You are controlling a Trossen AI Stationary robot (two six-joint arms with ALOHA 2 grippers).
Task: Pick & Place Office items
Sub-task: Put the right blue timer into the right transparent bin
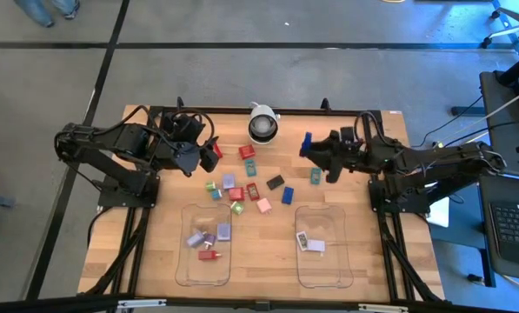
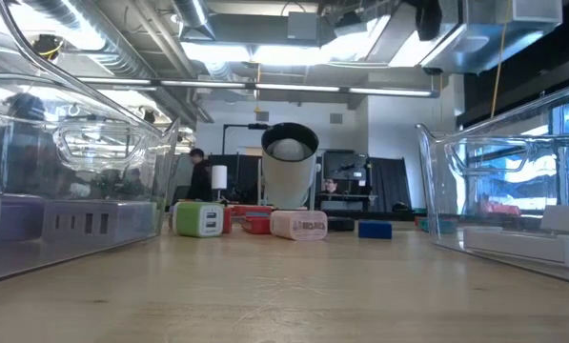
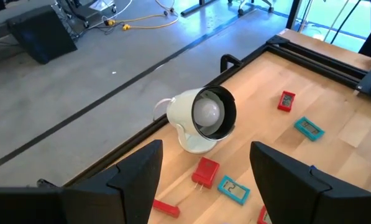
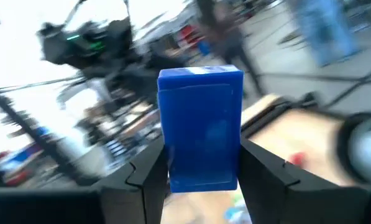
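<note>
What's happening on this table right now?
Two arms are sorting small office items scattered mid-table into two clear trays. The right gripper has its jaws shut on a blue block and holds it raised above the table, beside the white lamp. The left gripper hovers open-jawed on the lamp's other side, over a red block, holding nothing. Both trays already hold some pieces.

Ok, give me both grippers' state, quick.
Left gripper: open, holding nothing, hovering near the lamp.
Right gripper: shut on a blue block, lifted off the table.
</note>
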